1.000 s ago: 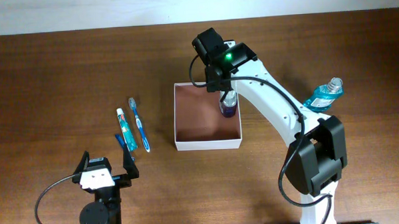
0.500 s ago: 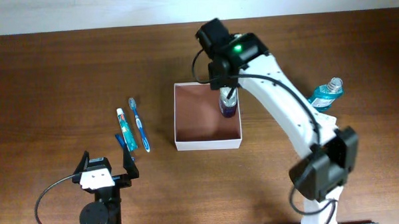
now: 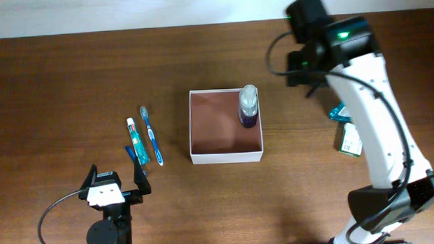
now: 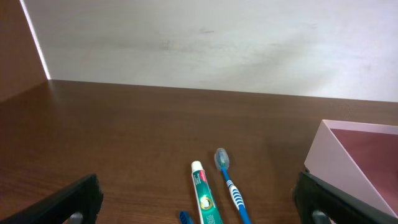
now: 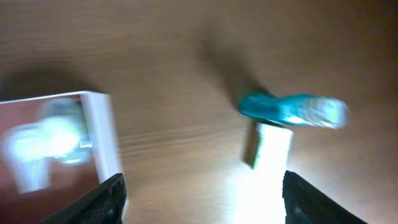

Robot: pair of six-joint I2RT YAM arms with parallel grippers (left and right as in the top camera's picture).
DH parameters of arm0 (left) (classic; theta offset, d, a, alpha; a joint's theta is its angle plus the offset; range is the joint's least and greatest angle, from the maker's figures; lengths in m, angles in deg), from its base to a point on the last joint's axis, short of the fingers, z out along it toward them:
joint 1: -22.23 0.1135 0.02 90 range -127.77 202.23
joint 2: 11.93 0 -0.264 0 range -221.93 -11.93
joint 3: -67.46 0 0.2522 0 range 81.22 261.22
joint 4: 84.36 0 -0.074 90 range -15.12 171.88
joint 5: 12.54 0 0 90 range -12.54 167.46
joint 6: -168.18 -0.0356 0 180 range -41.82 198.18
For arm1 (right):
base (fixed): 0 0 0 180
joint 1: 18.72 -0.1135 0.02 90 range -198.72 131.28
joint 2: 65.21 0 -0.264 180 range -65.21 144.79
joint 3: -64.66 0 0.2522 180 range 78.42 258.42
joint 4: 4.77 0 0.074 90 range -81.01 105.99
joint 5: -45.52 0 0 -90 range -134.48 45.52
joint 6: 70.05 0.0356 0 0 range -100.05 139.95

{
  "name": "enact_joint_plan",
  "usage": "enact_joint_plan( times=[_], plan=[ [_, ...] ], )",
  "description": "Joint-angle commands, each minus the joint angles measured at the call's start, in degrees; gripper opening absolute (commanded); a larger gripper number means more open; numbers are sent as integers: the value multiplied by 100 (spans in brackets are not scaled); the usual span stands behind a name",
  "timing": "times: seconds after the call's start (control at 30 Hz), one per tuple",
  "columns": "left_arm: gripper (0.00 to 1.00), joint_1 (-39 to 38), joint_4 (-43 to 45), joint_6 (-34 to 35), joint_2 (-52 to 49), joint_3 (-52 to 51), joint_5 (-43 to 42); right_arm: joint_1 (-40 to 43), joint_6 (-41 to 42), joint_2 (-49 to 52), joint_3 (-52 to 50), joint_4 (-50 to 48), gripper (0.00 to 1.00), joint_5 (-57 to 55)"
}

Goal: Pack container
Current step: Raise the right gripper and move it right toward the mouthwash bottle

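The container [image 3: 203,156], a white-walled box with a reddish-brown inside, sits mid-table. A purple bottle [image 3: 248,109] with a clear cap stands in its far right corner. My right gripper [image 3: 307,79] is open and empty, to the right of the container and above the table. Its blurred wrist view shows the container wall [image 5: 103,134], a blue mouthwash bottle [image 5: 292,109] and a green-white packet [image 5: 270,146]. My left gripper [image 3: 117,177] is open and empty near the front left. Toothpaste [image 4: 204,196] and a toothbrush [image 4: 230,183] lie ahead of it.
In the overhead view the toothpaste [image 3: 134,139], toothbrush [image 3: 152,135] and a small blue item [image 3: 131,152] lie left of the container. The mouthwash bottle [image 3: 338,113] and packet [image 3: 350,139] lie to the right, partly under the right arm.
My right gripper let go of the purple bottle in the container and swung up and right, toward the mouthwash bottle. The left arm has not moved.
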Motion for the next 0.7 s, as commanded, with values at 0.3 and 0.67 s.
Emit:
enact_joint_plan(
  times=[0.3,0.67],
  plan=[
    [99,31,11,74,50,-31,63,1867,-352,-61,-28,254,78,-103],
    [99,31,11,74,50,-31,63,2334,-807,26,-389,2,79,129]
  ],
)
